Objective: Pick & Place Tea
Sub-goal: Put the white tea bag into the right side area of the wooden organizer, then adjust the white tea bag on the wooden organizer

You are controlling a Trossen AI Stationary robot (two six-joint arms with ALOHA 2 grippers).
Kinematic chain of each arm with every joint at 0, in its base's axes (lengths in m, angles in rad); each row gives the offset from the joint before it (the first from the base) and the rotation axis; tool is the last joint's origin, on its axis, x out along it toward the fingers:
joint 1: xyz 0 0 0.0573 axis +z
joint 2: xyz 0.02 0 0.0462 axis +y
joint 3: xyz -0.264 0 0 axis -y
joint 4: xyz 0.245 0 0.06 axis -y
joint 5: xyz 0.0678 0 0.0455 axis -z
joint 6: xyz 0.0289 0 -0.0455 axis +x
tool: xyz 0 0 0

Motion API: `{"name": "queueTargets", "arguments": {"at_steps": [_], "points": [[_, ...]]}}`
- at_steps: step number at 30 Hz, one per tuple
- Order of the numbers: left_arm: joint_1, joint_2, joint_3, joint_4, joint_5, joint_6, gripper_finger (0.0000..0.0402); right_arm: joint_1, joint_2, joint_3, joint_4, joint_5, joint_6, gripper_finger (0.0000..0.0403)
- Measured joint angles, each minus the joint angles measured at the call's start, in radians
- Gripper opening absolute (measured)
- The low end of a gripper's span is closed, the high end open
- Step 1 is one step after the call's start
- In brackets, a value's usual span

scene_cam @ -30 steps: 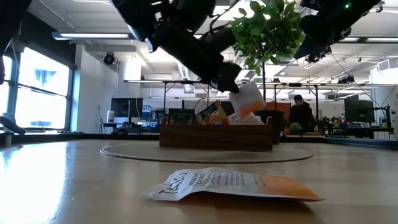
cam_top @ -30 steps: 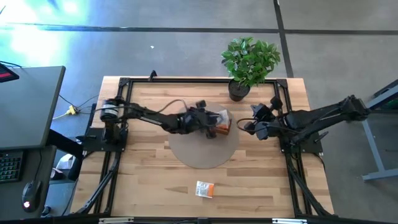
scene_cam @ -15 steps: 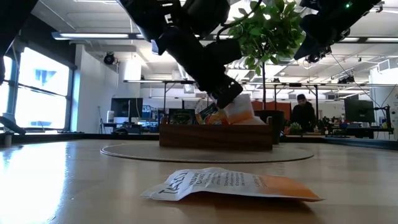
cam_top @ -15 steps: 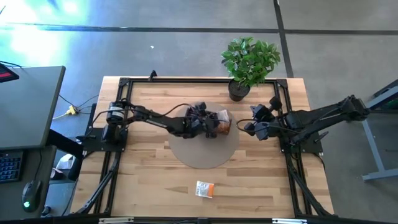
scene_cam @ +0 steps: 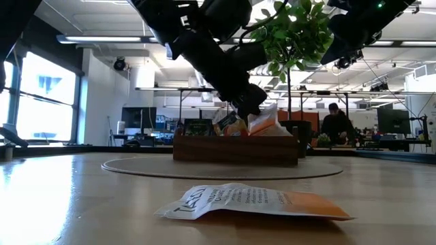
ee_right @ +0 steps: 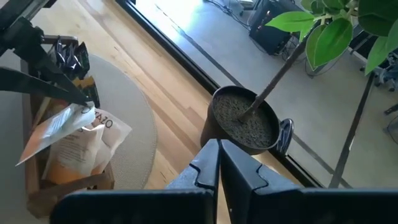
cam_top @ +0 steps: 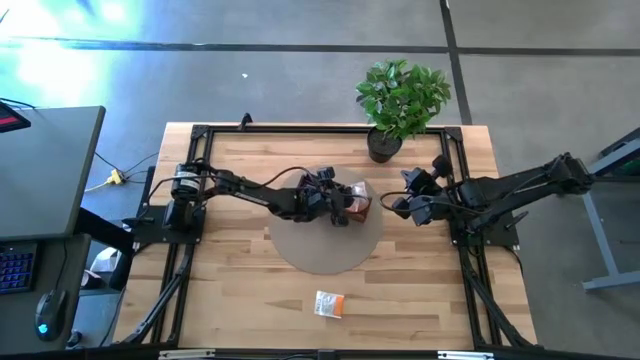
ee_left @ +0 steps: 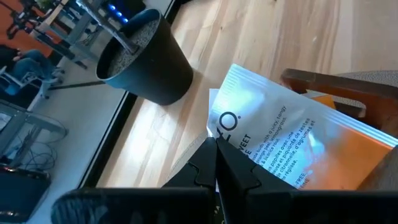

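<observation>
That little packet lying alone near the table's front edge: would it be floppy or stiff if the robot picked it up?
Probably floppy: the sachet lies crinkled, its edges lifting off the table. Likely very light, being thin and flat. It could slide when nudged, as the wood looks smooth.

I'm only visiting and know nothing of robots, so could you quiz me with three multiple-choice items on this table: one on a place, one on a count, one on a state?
1. Where does the loose sachet lie?
A. on the bare table, near its front edge
B. in the plant pot
C. on the round mat

2. How many potted plants stand on the table?
A. one
B. two
C. three

3. What is the left gripper doing?
A. pinching a white-and-orange sachet over the wooden tray
B. hanging empty
C. gripping the pot

Answers: 1 A, off the mat in the high view; 2 A, one pot shows; 3 A, its jaws close on the sachet's edge.
</observation>
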Motion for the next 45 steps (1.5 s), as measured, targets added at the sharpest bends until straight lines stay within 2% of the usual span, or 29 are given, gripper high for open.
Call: {"name": "queueTargets", "arguments": {"at_steps": [10, 23, 31, 36, 39, 45], "points": [[0.000, -0.001, 0.052, 0.000, -0.056, -0.001, 0.0001, 0.000, 0.000, 0.000, 0.000, 0.000, -0.003, 0.0012], [0.000, -0.001, 0.052, -0.039, -0.050, 0.001, 0.0001, 0.000, 0.000, 0.000, 0.000, 0.011, -0.018, 0.0012], [-0.010, -0.001, 0.052, -0.024, -0.020, 0.053, 0.0004, 0.000, 0.000, 0.000, 0.013, 0.009, -0.018, 0.0012], [-0.008, -0.002, 0.052, -0.027, -0.030, 0.052, 0.0039, 0.000, 0.000, 0.001, 0.063, -0.067, -0.019, 0.0011], [-0.006, -0.002, 0.052, -0.026, -0.030, 0.052, 0.0069, 0.000, 0.000, 0.001, 0.115, -0.148, -0.079, 0.0003], [-0.013, -0.002, 0.052, -0.027, -0.031, 0.048, 0.0107, -0.007, 0.033, 0.001, 0.225, -0.229, -0.164, 0.0002]]}}
